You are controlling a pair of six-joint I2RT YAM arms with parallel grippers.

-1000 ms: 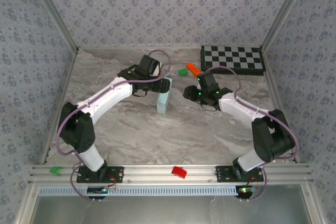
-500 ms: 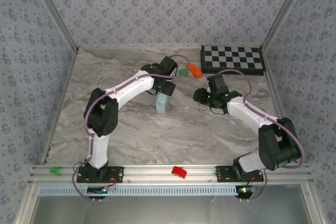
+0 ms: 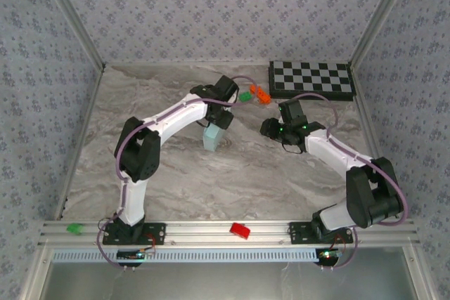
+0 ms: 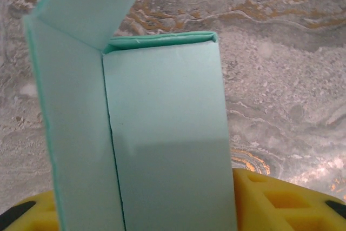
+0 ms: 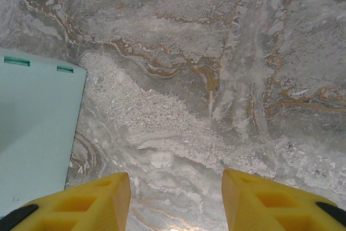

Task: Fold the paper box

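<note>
The paper box (image 3: 212, 137) is a pale aqua, partly folded carton standing on the marble table a little left of centre. My left gripper (image 3: 217, 120) comes down on its top end. In the left wrist view the box (image 4: 162, 128) stands between the yellow fingers, one flap raised at the upper left. The right finger (image 4: 270, 201) presses its edge and the left finger (image 4: 21, 215) is mostly hidden behind a side panel. My right gripper (image 3: 270, 128) hangs open to the right of the box, over bare marble (image 5: 175, 187). A box panel (image 5: 38, 133) shows at the left.
A black-and-white checkerboard (image 3: 311, 79) lies at the back right. An orange brick (image 3: 259, 93) and a green brick (image 3: 245, 95) sit just behind the grippers. A red brick (image 3: 240, 230) and a green piece (image 3: 73, 228) rest on the front rail. Walls enclose three sides.
The left arm reached farther in and its jaws narrowed around the box, which shifted slightly left and toward me. The right gripper drew back to the right.
</note>
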